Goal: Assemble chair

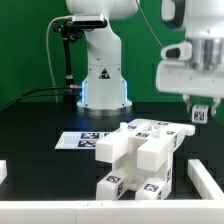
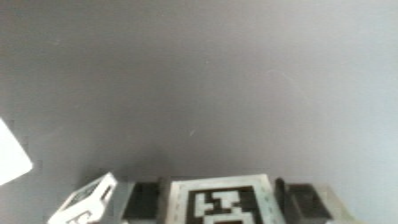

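My gripper (image 1: 201, 108) hangs at the exterior view's right, above the table. It is shut on a small white chair part with a black-and-white tag (image 1: 201, 114). In the wrist view the gripper (image 2: 226, 192) has dark fingers (image 2: 153, 197) on both sides of this tagged part (image 2: 222, 208). A second tagged white face (image 2: 89, 200) shows beside it. The other chair parts (image 1: 140, 155), white blocks and bars with tags, are joined in one piece at the front middle of the black table, below the gripper and to the exterior view's left of it.
The marker board (image 1: 82, 140) lies flat behind the joined parts. The robot's base (image 1: 102, 80) stands at the back middle. White pieces sit at the left edge (image 1: 3, 172) and front right (image 1: 205, 178). A white corner (image 2: 9, 155) shows in the wrist view.
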### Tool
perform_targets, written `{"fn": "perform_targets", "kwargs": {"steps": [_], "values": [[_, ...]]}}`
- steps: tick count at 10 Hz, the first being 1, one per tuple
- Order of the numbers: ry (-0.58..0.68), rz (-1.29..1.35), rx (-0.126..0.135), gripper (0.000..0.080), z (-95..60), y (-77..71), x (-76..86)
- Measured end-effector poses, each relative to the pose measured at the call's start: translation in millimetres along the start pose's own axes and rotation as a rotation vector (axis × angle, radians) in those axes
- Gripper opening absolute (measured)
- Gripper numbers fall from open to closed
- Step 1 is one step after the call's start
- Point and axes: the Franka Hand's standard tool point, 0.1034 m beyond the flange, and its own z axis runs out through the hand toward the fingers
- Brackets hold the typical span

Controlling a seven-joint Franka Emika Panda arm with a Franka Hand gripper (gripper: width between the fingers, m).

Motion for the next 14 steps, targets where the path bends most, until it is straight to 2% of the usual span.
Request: {"fn": "perform_targets", "kwargs": {"steps": [1,2,3,4,7,8,10,11,12,14], "values": [[0.01,-0.048,0.024,0.0281,-16.6,7.2,19.3],[0.018,-0.086,0.032,0.0281,-26.6,17.2,46.9],[0.022,-0.112,0.031,0.0281,-33.6,23.3,72.7],[0.023,-0.101,0.026,0.0281,-35.5,22.7,84.8],[0.023,-0.104,0.023,0.0281,-32.8,23.5,83.8],[0.028,-0.166,0.016,0.0281,-34.0,28.6,95.0],[0.087,-0.277,0.039,0.0281,-52.3,27.7,144.6],[0.1,-0.283,0.045,0.0281,-55.6,24.1,156.2],[0.1,-0.292,0.049,0.0281,-60.9,19.3,154.2],[0.099,-0.29,0.048,0.0281,-59.2,20.3,153.8]]}}
